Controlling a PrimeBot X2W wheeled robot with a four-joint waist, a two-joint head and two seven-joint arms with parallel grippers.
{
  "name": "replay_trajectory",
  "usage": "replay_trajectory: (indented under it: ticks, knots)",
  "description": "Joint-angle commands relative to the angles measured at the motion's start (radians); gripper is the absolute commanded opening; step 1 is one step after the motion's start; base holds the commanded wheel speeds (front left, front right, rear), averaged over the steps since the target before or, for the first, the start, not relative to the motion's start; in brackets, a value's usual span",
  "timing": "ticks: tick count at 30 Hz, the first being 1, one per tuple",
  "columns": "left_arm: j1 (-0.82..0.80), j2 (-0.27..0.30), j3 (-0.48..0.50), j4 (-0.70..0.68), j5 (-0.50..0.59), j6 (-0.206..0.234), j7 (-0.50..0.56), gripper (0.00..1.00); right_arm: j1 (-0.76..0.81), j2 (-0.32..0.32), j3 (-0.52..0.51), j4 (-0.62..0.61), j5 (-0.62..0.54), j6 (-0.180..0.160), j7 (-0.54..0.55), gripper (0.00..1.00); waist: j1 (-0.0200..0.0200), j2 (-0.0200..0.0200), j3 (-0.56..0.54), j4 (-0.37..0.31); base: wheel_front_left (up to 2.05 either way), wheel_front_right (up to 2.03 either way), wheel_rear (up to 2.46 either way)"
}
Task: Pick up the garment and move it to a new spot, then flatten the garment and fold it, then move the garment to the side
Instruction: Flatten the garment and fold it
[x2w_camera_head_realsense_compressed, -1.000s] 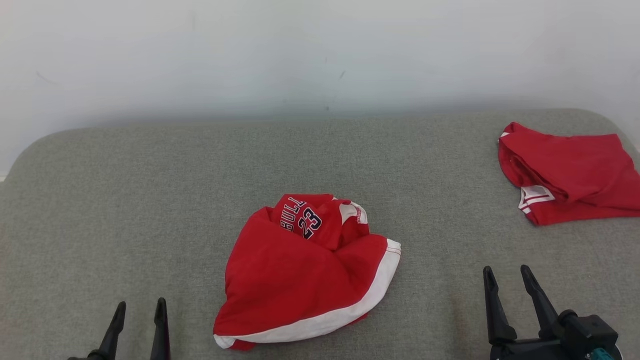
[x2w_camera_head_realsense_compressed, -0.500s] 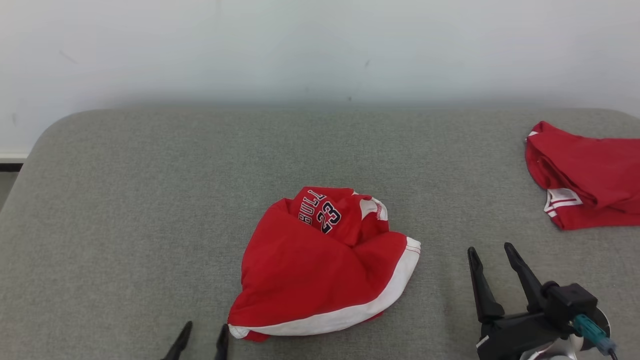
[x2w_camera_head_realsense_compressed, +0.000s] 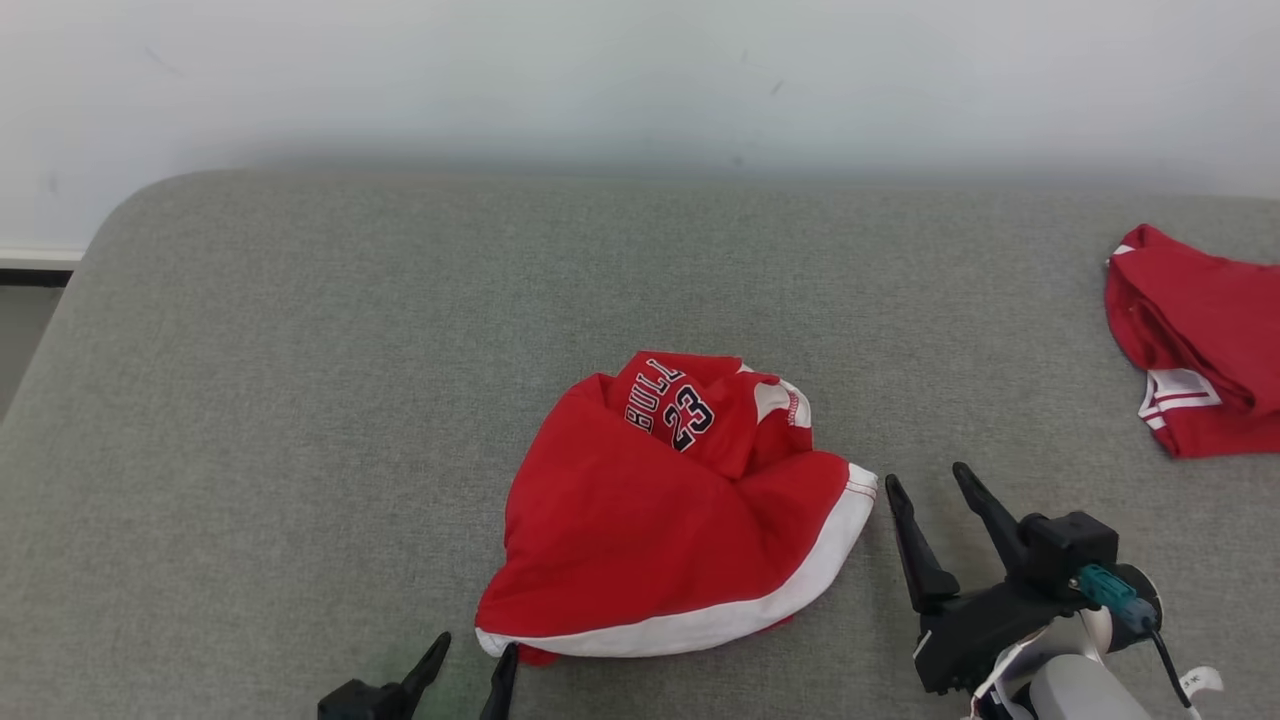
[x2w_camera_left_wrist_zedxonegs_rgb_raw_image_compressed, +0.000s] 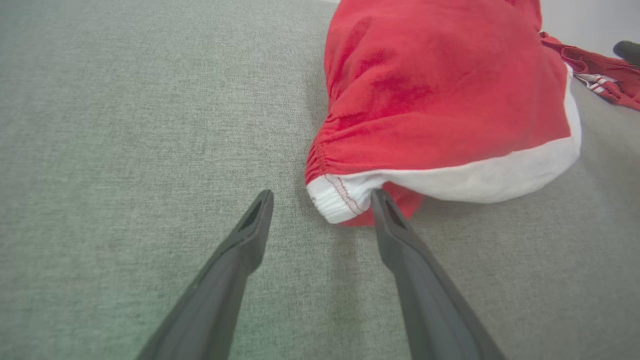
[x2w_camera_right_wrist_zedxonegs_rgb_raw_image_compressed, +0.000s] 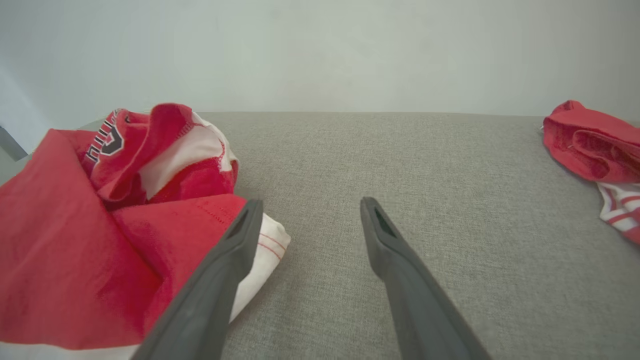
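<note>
The left end effector (x2w_camera_head_realsense_compressed: 478, 643) has its two fingers wide apart and holds nothing. Right at its tips lies the near white-edged corner of the red garment (x2w_camera_head_realsense_compressed: 650, 540). In the left wrist view that corner sits between the two fingers, and one finger looks to be touching the cloth or just beside it. A second ago this end effector was well off to the side of the garment, so it has come in close. The right end effector (x2w_camera_head_realsense_compressed: 926, 473) is spread open and empty too. Its tips are just beside the garment's other white corner, and in the right wrist view one finger lies across the edge of the cloth. It was also farther away a moment ago. The head camera has turned as well, so the whole picture has slid, but the garment keeps the same crumpled shape on the grey desk (x2w_camera_head_realsense_compressed: 300, 400). It lies between the two end effectors, with the number 23 on its far side. Well past the right end effector, off to its right, lies a second red garment (x2w_camera_head_realsense_compressed: 1200, 340). Behind everything is a pale wall (x2w_camera_head_realsense_compressed: 600, 80). This looks like the reach for the first pick-up. Each end effector likely still has to close on its corner.
</note>
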Motion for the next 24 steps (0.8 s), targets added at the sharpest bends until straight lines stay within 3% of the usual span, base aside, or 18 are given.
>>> replay_trajectory:
  ticks: [1,14,15,16,17,18,24]
  knots:
    - [-0.020,0.005,-0.008,0.014,-0.015,0.001,-0.003,1.00,-0.017,-0.005,0.011,0.020,0.009,-0.003,-0.006,1.00,-0.0001,-0.0001,0.007,0.007,0.00,0.00,0.00]
    - [-0.128,0.000,-0.110,0.114,-0.088,0.001,-0.004,1.00,-0.142,0.033,0.130,0.226,0.132,-0.003,-0.009,1.00,-0.0001,-0.0001,0.043,0.014,0.00,0.00,0.00]
    - [-0.135,0.000,-0.121,0.122,-0.090,0.001,-0.004,0.95,-0.151,0.038,0.138,0.244,0.151,-0.003,-0.004,1.00,-0.0001,-0.0001,0.045,0.014,0.00,0.00,0.00]
    - [-0.142,0.001,-0.128,0.126,-0.095,0.001,-0.004,0.56,-0.163,0.040,0.148,0.261,0.166,-0.003,-0.003,0.92,-0.0001,-0.0001,0.048,0.014,0.00,0.00,0.00]
    - [-0.148,0.001,-0.134,0.130,-0.101,0.001,-0.003,0.03,-0.177,0.039,0.156,0.274,0.177,-0.003,-0.004,0.22,-0.0001,-0.0001,0.049,0.014,0.00,0.00,0.00]
    - [-0.151,0.000,-0.144,0.133,-0.106,0.001,-0.003,0.00,-0.187,0.040,0.165,0.285,0.186,-0.003,-0.006,0.00,-0.0001,-0.0001,0.050,0.014,0.00,0.00,0.00]
    - [-0.131,0.008,-0.142,0.104,-0.112,0.001,-0.004,0.00,-0.194,0.025,0.187,0.282,0.220,-0.003,-0.016,0.00,-0.0001,-0.0001,0.044,0.014,0.00,0.00,0.00]
